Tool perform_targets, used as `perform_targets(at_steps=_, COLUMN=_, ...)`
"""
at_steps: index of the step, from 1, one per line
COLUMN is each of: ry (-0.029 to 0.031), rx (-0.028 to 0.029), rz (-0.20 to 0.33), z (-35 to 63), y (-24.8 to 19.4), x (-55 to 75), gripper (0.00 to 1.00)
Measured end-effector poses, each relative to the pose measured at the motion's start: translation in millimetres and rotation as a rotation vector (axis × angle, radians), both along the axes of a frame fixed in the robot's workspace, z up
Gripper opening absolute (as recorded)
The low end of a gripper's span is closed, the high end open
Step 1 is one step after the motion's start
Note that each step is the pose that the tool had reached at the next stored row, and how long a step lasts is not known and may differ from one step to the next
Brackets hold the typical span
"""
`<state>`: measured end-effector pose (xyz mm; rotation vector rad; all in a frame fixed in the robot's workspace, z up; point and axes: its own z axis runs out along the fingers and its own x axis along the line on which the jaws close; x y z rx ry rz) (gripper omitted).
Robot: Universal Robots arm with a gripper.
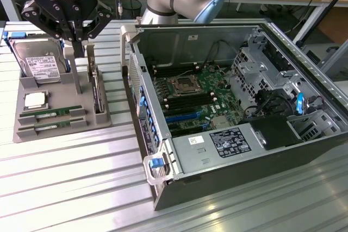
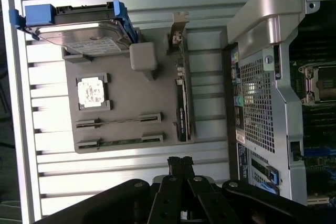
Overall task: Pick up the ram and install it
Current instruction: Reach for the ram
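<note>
Green ram (image 1: 51,113) lies unpicked in the grey tray (image 1: 62,97); the shut, empty gripper (image 1: 78,35) is poised above; an opened grip is needed.

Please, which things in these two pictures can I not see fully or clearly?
- Ram sticks: exterior view, too small to read their labels or count chips.
- Card: wrist view, seen edge-on, so its face is hidden.
- Hard drive: exterior view, label text too small to read.
- Case: wrist view, most of its inside is cut off by the picture's edge.
</note>
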<state>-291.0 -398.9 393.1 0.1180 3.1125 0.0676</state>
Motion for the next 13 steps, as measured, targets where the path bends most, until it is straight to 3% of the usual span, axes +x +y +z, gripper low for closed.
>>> perform_targets(at_steps=13, ry=0.0000, rx=0.0000, rz=0.000, z=-0.1, y=0.0, x=-11.8, gripper=0.10)
